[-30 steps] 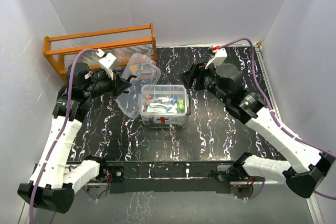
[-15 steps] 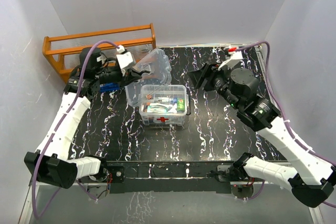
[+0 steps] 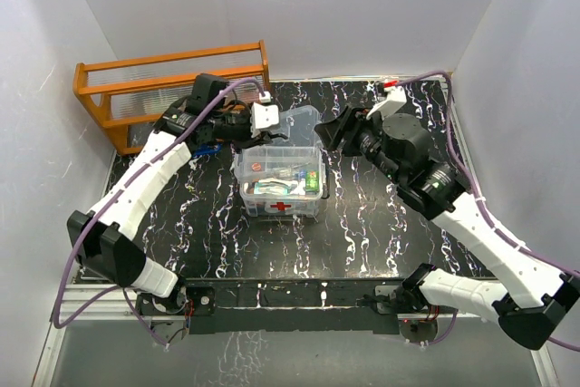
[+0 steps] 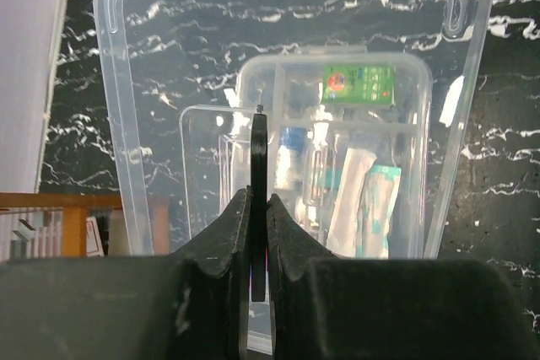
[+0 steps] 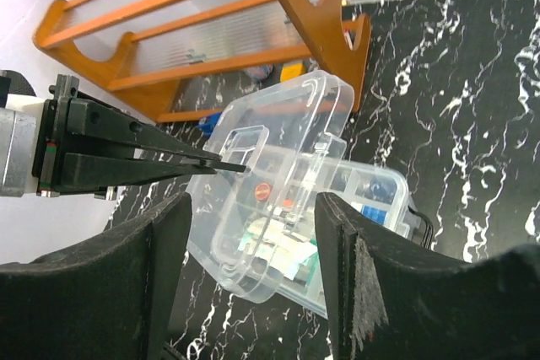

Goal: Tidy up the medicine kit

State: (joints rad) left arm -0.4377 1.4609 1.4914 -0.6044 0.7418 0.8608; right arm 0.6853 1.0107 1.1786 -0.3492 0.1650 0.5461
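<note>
The medicine kit [image 3: 281,189], a clear box with a red cross on its front, stands open at mid-table with packets and small bottles inside. Its clear lid [image 3: 295,126] hangs tilted over the box's far edge. My left gripper [image 3: 273,130] is shut on the lid. In the left wrist view the lid [image 4: 160,82] fills the frame, with the box [image 4: 337,63] seen through it. My right gripper [image 3: 332,131] is open and empty just right of the lid. In the right wrist view the lid [image 5: 270,183] and box [image 5: 384,200] lie between its fingers [image 5: 169,267].
An orange wooden rack [image 3: 172,79] with ribbed clear panels stands at the far left against the wall and also shows in the right wrist view [image 5: 211,31]. Small blue and yellow items [image 5: 291,71] lie by its foot. White walls enclose the table on three sides.
My left arm has swung right, carrying the lid from the box's left side to over its far edge. My right gripper has barely moved.
</note>
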